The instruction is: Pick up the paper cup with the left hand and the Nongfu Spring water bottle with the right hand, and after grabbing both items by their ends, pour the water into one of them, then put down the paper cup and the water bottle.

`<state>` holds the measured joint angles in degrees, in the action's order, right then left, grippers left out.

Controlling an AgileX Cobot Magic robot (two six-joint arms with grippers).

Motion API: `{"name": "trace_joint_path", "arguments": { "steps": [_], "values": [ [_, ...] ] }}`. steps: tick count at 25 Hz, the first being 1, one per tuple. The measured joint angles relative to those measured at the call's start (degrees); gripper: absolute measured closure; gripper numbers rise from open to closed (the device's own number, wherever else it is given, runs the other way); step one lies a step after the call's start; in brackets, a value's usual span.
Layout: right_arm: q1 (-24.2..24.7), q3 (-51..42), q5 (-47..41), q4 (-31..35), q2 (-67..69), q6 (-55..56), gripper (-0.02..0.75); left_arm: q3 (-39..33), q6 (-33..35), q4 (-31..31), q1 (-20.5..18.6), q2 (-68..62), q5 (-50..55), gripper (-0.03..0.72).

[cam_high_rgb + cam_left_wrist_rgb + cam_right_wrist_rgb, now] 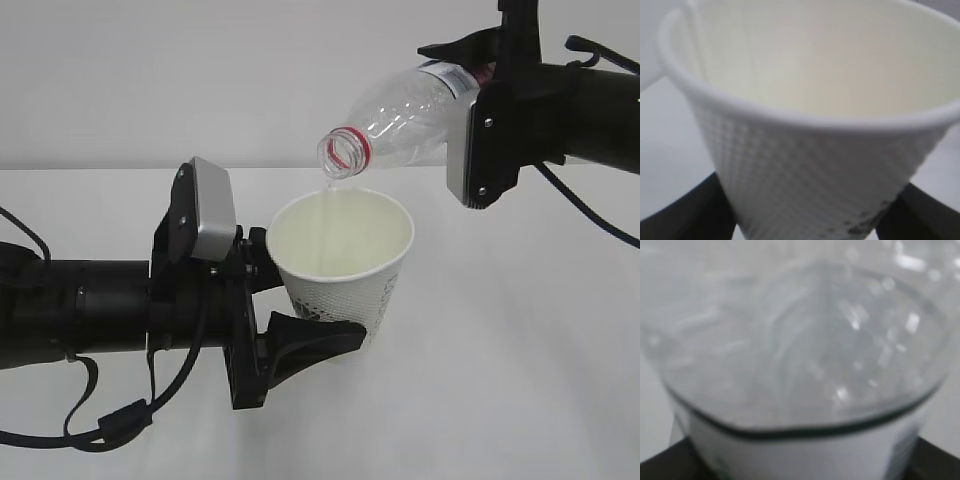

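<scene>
Cup [345,262] sits pinched low on its wall in the left hand [300,310], clear of the bench [520,380] as far as the exterior view shows; thin paper, light and easily crushed, it gains weight as it fills, so a gentle hold near the base suits it. Above and to the far side of that hand, the bottle [400,115] hangs tilted mouth-down in the right hand [490,70], which clamps it near the label end, and a thin stream of water [322,225] falls into the cup. Clear ribbed plastic like this will flex and may slip when wet. Its label is mostly hidden behind the hand; no writing is readable. From the left wrist, the cup [805,165] fills the frame between two dark fingers [685,215], its dotted wall and a scrap of dark print visible, unreadable. From the right wrist, the bottle [800,355] shows blurred, with a white label band below; its small print is illegible.
</scene>
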<state>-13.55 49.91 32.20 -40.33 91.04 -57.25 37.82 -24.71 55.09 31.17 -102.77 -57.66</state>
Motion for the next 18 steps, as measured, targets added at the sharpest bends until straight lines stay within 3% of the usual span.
{"name": "trace_joint_path", "arguments": {
  "steps": [18],
  "values": [
    [0.0,0.0,0.0,0.0,0.0,-0.5,0.261,0.0,0.0,0.0,0.0,0.0,0.0,0.139]
  ]
}}
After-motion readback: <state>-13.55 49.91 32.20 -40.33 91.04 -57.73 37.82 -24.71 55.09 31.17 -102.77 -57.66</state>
